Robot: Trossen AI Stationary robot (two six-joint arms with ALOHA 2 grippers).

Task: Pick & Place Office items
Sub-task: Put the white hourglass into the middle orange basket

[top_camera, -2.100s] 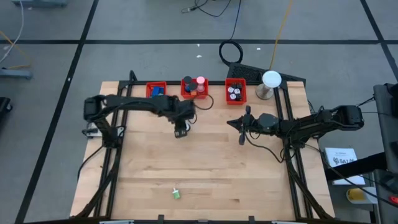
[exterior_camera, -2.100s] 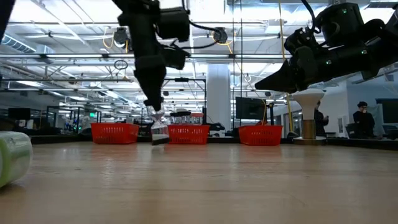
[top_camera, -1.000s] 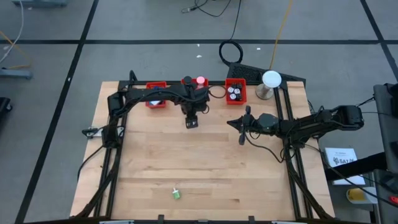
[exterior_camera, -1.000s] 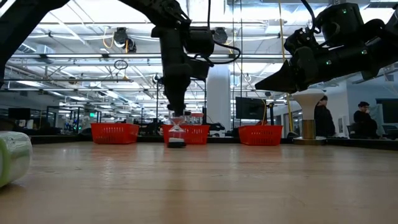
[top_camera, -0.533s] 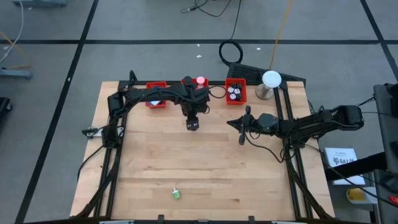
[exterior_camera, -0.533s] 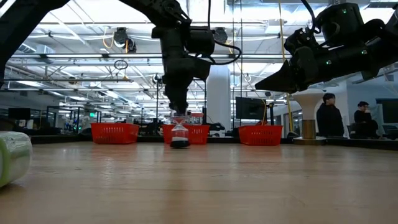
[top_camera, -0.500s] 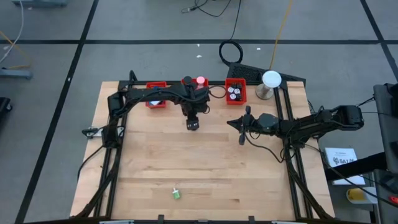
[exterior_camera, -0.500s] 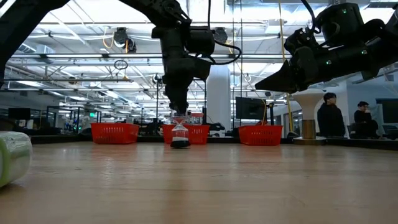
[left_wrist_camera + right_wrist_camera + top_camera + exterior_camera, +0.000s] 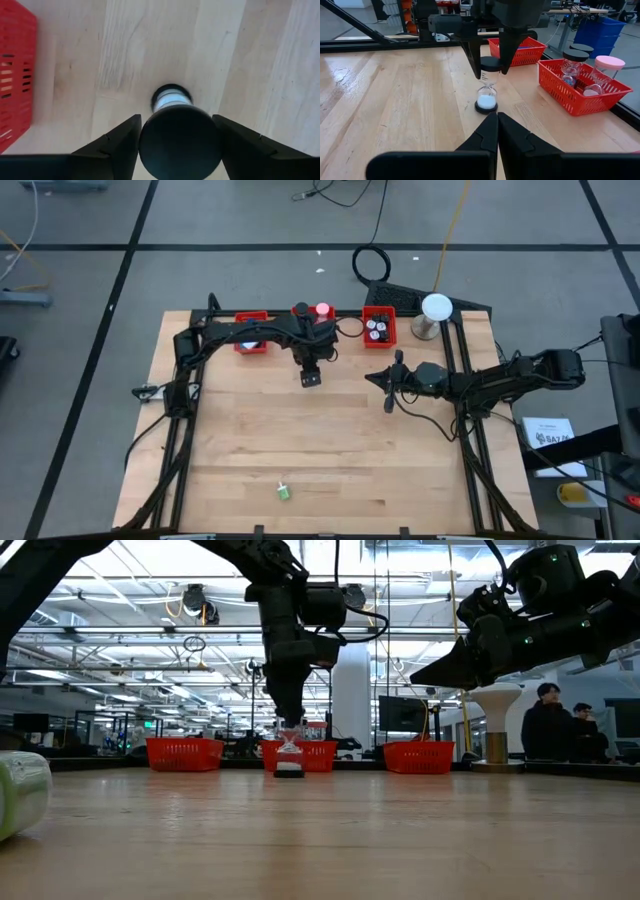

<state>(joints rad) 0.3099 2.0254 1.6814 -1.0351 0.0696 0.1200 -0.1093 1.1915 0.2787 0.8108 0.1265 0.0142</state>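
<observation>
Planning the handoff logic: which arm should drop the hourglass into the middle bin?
Left. Its pincer is open around the hourglass's top cap, right beside the middle red bin. The right pincer is shut and farther off.

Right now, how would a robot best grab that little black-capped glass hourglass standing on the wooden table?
By its black top cap, from straight above. The hourglass stands upright, its waist thin and fragile-looking, while the round cap offers two firm opposite sides. The left gripper already straddles that cap this way.

Wooden table (image 9: 330, 450) carries three red bins (image 9: 378, 328), an hourglass (image 9: 487, 84), a green bit (image 9: 283, 492).
</observation>
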